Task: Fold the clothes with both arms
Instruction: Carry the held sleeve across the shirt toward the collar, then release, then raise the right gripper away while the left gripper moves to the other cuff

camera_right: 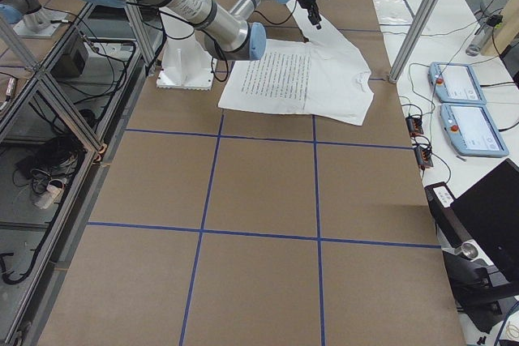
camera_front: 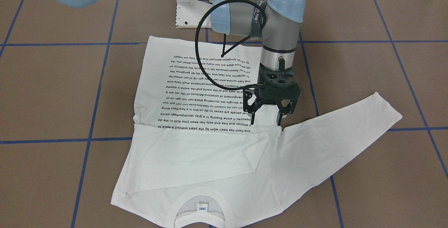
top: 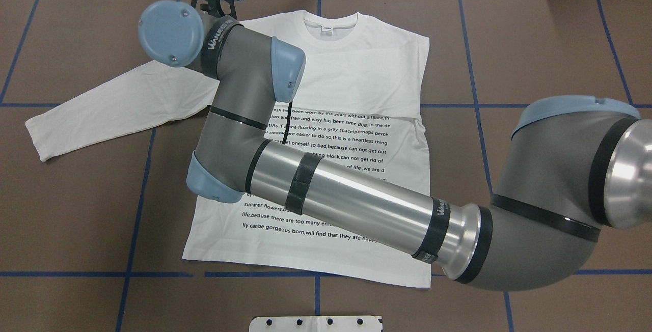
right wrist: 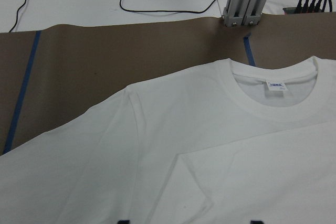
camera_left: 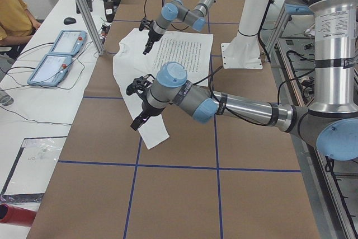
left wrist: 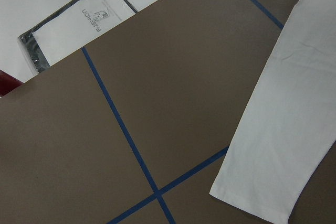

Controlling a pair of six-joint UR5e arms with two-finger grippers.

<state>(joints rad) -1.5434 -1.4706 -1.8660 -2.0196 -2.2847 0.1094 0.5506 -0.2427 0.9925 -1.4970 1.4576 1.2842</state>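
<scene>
The white long-sleeved T-shirt (top: 367,77) lies flat, print up, on the brown table (camera_front: 52,81) just in front of the white pedestal (top: 316,326). Its long axis runs straight away from the pedestal, hem nearest and collar (camera_front: 224,205) farthest. The black text block (camera_front: 206,91) reads upright from the pedestal side. Beyond it the folded sleeve (camera_front: 196,158) lies across the chest, and the outstretched sleeve (camera_front: 350,123) points to the robot's left. The right arm (top: 346,199) reaches from the pedestal's right across the shirt. The right gripper (camera_front: 266,123) points down by the outstretched sleeve's armpit, jaws apart and empty. The left arm (camera_left: 246,110) is raised left of the pedestal, out by the cuff (left wrist: 252,203). Whether the left gripper (camera_left: 138,113) is spread or closed cannot be told.
</scene>
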